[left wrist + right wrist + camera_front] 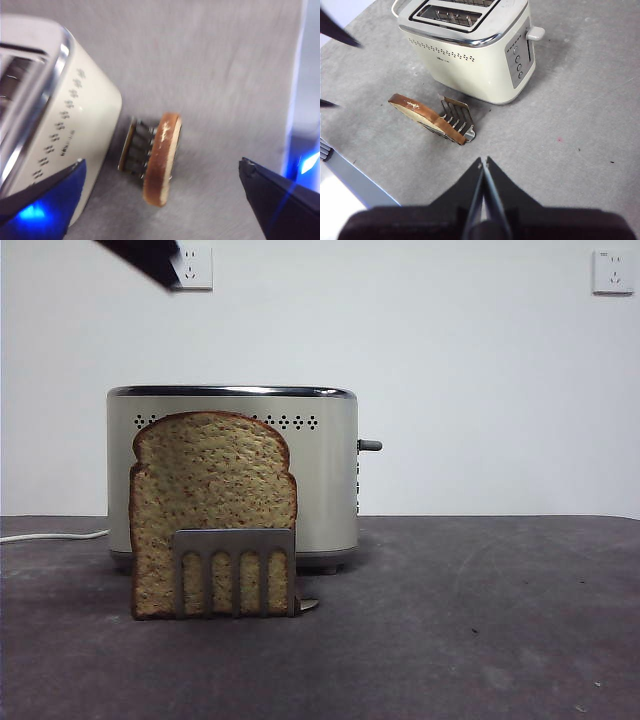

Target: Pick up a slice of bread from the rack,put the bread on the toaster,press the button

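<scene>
A: What's the biggest thing in front of you?

B: The grey table [480, 620]. On it stands the toaster [320, 475], left of centre and toward the far side, cream with a chrome rim. My right wrist view shows its two top slots.

A: And the bread?

B: The bread [210, 490] stands upright on the near side of the toaster, almost as tall as it, crust domed at the top. It sits in the rack [235, 570], at the end slot farthest from the toaster. The other slots hold nothing. The rack stands just beside the toaster's near face; I can't tell if they touch.

A: The button?

B: The button [370, 445] sticks out of the toaster's right end, high up.

A: Your hands?

B: My left gripper [160, 200] hangs above the bread and rack, fingers spread wide with both between them in the wrist view, touching nothing. My right gripper [483, 162] is off to the right, high over bare table, fingers pressed together and holding nothing.
</scene>
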Controlling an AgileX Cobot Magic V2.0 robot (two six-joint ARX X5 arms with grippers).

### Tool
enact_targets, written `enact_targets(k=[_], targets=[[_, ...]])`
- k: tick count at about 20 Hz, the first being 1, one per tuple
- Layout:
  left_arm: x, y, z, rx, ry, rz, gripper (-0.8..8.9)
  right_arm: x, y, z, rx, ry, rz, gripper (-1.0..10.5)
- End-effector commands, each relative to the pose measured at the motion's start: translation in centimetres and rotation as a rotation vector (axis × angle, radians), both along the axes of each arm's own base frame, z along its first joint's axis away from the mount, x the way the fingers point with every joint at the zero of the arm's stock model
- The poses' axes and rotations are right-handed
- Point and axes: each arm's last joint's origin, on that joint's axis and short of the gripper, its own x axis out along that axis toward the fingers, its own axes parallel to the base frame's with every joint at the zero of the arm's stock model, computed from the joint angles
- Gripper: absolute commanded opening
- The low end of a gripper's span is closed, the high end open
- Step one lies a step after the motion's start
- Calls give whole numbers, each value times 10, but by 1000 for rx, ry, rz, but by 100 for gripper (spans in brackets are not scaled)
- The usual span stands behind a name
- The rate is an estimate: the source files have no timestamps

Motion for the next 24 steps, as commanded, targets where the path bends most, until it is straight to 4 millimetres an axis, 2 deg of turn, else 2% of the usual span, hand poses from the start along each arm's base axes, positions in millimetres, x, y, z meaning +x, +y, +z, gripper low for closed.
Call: enact_targets(k=[1,7,11,16,24], targets=[[14,-17,-22,101,28,-57,594,0,0,1,-4,-12,7,-12],[39,-40,-59,197,115,-87,588,0,0,1,-3,-12,8,-12],[46,-45,-72,224,155,-89,431,0,0,1,-4,-12,8,-12],[46,-45,-73,224,158,-89,8,0,0,1,-4,-12,7,-12],[45,-45,-67,207,151,-95,-9,0,0,1,-4,-12,7,-12]])
